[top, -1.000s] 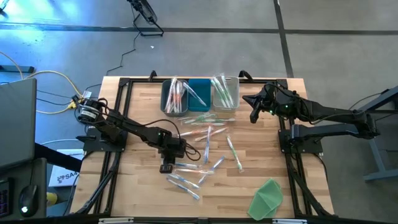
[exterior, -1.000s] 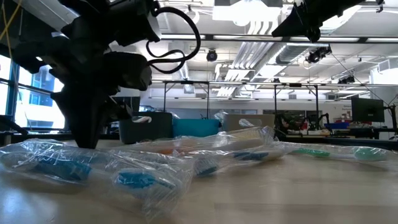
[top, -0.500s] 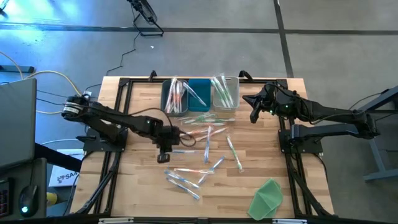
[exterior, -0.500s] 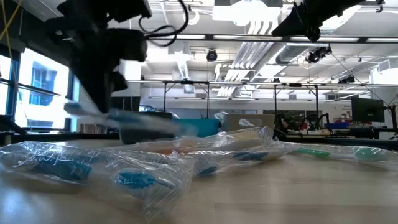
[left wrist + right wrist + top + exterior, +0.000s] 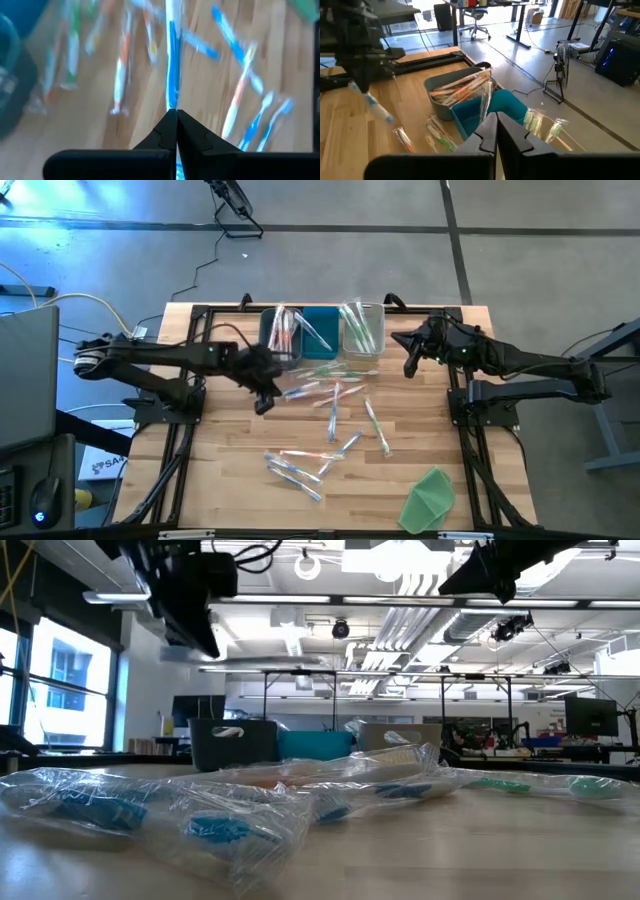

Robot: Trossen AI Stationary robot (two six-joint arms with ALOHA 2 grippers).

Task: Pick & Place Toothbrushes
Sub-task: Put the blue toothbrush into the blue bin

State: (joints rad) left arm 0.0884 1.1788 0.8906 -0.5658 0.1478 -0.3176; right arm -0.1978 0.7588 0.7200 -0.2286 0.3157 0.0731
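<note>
Many wrapped toothbrushes in pink, blue and green lie loose on the wooden table. More stand in the grey bin and the clear bin at the far edge. My left gripper hangs above the table just near of the grey bin, shut on a blue toothbrush in a clear wrapper. My right gripper is shut on nothing, high over the far right of the table. My left gripper pinches one end of the blue toothbrush between its two fingertips. The brush runs on past the fingers in line with them. In the right wrist view the toothbrush slants down below the gripper, clear of the table.
A teal bin sits between the other two bins. A flat green sheet lies at the near right corner. Black frame rails run along the table's left and right sides. Bare wood shows at the near left.
My left gripper has risen from the loose pile and swung toward the far edge, toward the grey bin, staying shut. The blue toothbrush has come up with it, lifted clear of the table. The other toothbrushes lie as before.
</note>
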